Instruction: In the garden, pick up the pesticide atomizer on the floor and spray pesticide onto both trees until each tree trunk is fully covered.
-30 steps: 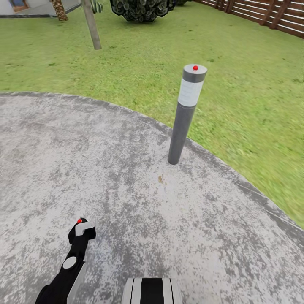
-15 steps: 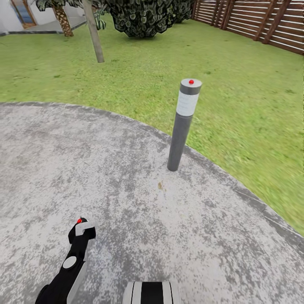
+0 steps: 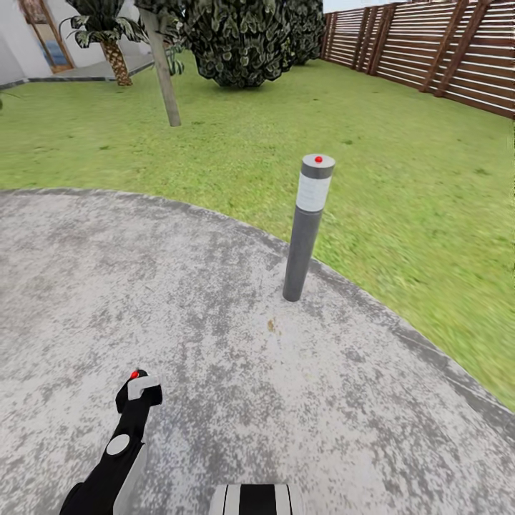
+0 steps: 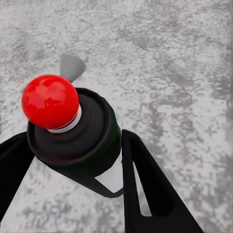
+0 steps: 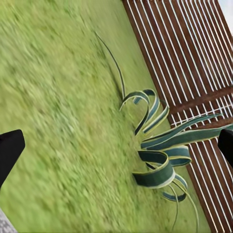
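While the robot stands on the paving, the scene reads as follows.
Garden: green grass lawn [image 3: 400, 186] backed by a brown slatted wooden fence [image 3: 443, 50], with dark leafy bushes [image 3: 239, 39] at the far side.
Floor: grey mottled stone patio [image 3: 214, 343], its curved edge meeting the grass.
Tree trunk: bare grey-brown trunk [image 3: 166, 71] rising from the lawn, well beyond the patio.
Lamp post: thin grey post with white band [image 3: 305, 227] at the patio's edge.
Spiky plant: green striped leaves [image 5: 158, 145] beside the fence.
Left gripper [image 3: 136, 400]: black fingers [image 4: 145, 184] clamped on the dark pesticide atomizer with red spot [image 4: 73, 131], held above the patio.
Right gripper [image 5: 116, 145]: fingers spread wide, empty.
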